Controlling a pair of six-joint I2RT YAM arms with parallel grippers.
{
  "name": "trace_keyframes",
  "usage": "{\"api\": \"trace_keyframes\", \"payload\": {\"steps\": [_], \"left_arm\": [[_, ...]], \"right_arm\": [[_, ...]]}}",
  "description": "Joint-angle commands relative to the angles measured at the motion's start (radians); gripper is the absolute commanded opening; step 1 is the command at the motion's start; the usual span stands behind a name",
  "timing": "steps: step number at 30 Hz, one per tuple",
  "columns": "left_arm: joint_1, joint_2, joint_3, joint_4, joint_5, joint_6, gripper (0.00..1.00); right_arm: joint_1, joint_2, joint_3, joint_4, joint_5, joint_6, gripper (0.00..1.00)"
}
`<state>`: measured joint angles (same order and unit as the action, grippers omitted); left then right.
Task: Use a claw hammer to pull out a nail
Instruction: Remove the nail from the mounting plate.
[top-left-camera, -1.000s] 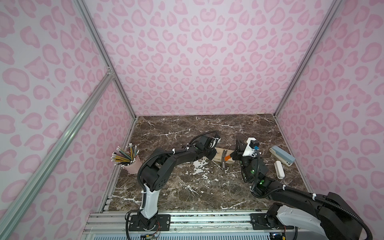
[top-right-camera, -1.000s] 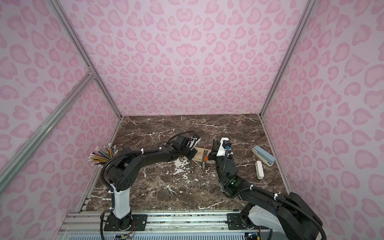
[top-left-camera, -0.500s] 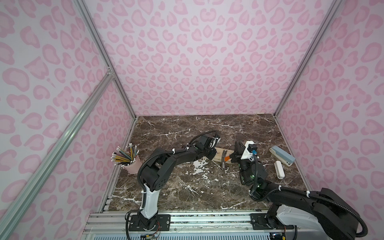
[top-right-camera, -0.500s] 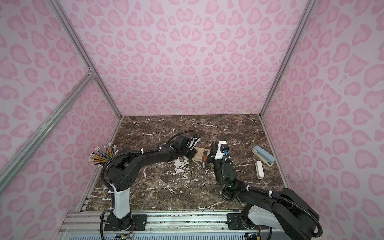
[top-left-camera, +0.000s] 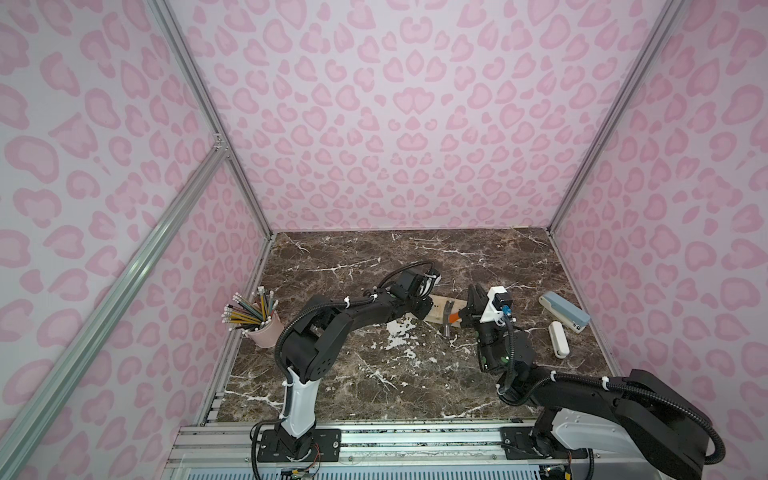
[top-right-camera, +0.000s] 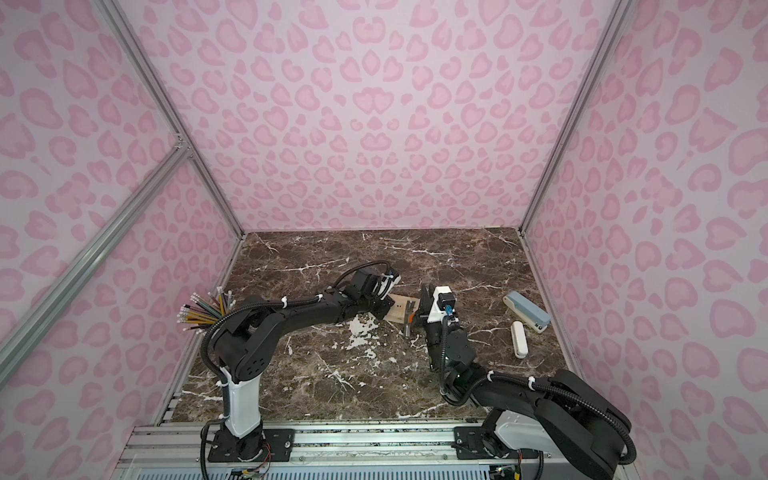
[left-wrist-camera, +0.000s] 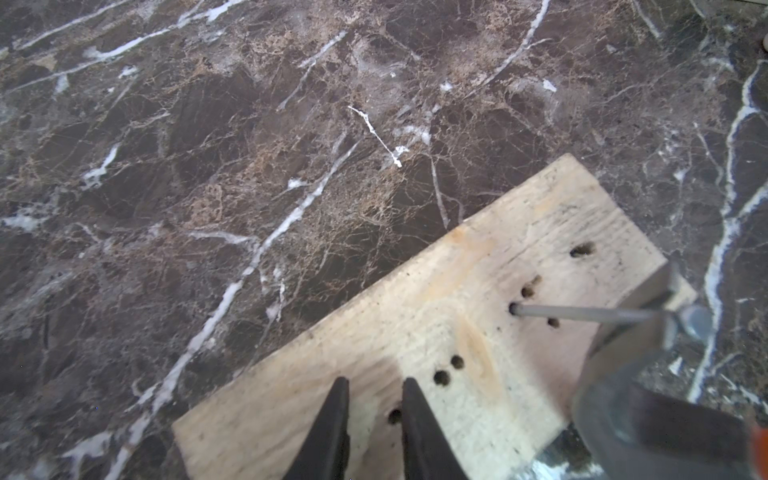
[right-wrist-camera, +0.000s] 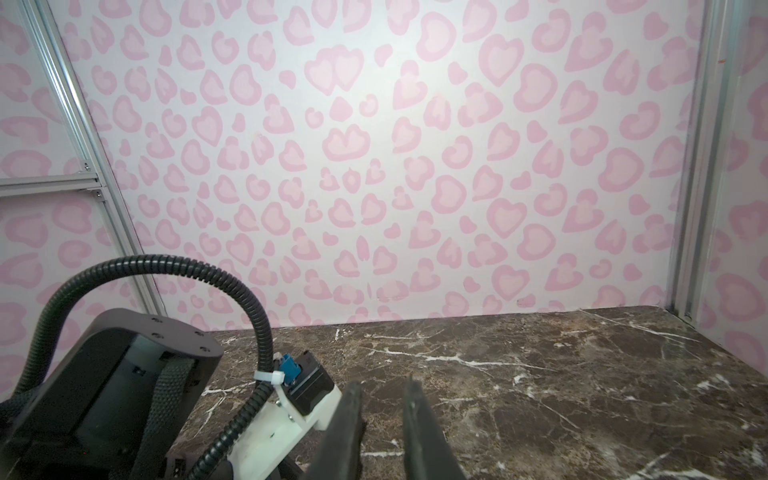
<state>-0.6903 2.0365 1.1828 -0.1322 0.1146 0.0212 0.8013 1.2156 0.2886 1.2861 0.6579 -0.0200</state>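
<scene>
Desk (top-left-camera: 374, 386), centre: wooden board (top-left-camera: 438, 308), nail (left-wrist-camera: 582, 311) in it, claw hammer (top-left-camera: 446, 320) at its right end. Left edge: pencil cup (top-left-camera: 266, 330). Right: stapler (top-left-camera: 564, 311), oblong block (top-left-camera: 558, 338) before it. My left pincer (left-wrist-camera: 376, 380) over board's left end.

The left arm (top-left-camera: 332, 328) and right arm (top-left-camera: 582, 388) are matte black with white base links, ribbed black conduit (right-wrist-camera: 166, 262) zip-tied along them. The left hand (left-wrist-camera: 376, 380) and right hand (right-wrist-camera: 383, 382) have slim black fingers (left-wrist-camera: 338, 424).

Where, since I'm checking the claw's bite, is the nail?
Left wrist view: the nail sticks out of the wooden board, its head end in the claw hammer's fork.
</scene>
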Motion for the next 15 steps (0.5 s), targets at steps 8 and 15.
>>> {"api": "trace_keyframes", "payload": {"steps": [8,15], "left_arm": [[-0.001,0.092,-0.041,-0.449,-0.012,-0.026,0.26],[0.0,0.093,-0.049,-0.446,-0.009,-0.024,0.26]], "right_arm": [[0.015,0.04,-0.009,0.114,0.078,-0.284,0.0],[0.023,0.061,-0.019,0.178,0.066,-0.3,0.0]]}}
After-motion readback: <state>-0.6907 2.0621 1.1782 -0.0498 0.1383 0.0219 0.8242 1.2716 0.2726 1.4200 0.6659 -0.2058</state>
